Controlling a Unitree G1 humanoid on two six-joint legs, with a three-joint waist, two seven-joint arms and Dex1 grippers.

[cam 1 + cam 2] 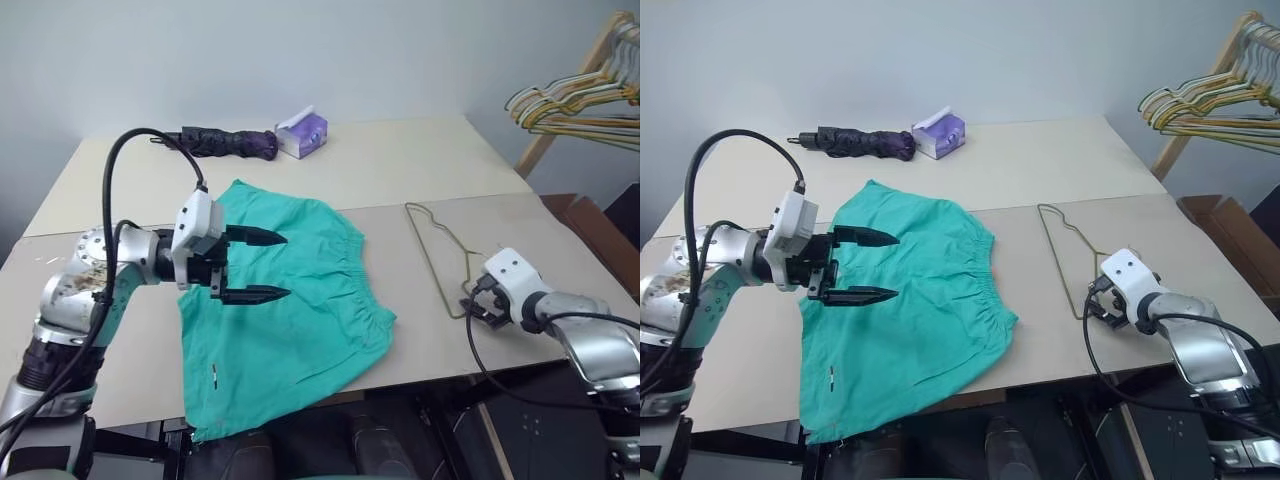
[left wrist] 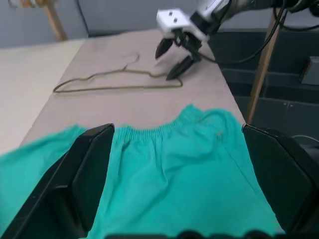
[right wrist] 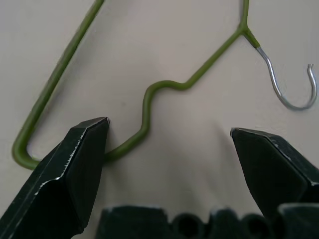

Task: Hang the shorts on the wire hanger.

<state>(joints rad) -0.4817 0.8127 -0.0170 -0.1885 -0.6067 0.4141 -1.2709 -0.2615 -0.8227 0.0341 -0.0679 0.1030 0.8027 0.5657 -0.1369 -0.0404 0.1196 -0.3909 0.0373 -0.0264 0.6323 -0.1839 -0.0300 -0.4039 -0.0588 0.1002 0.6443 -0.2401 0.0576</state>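
The teal-green fabric shorts (image 1: 290, 300) are spread flat on the beige desk (image 1: 420, 170), one leg draped over its near edge. The thin olive-green wire hanger (image 1: 437, 250) is laid flat just beside them. The left tool (image 1: 262, 266) is held wide above the shorts; the right tool (image 3: 169, 144) is spread wide over the hanger's corner.

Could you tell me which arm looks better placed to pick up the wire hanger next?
Right, probably: the right gripper hangs open directly over the wire hanger, while the left gripper hovers above the shorts.
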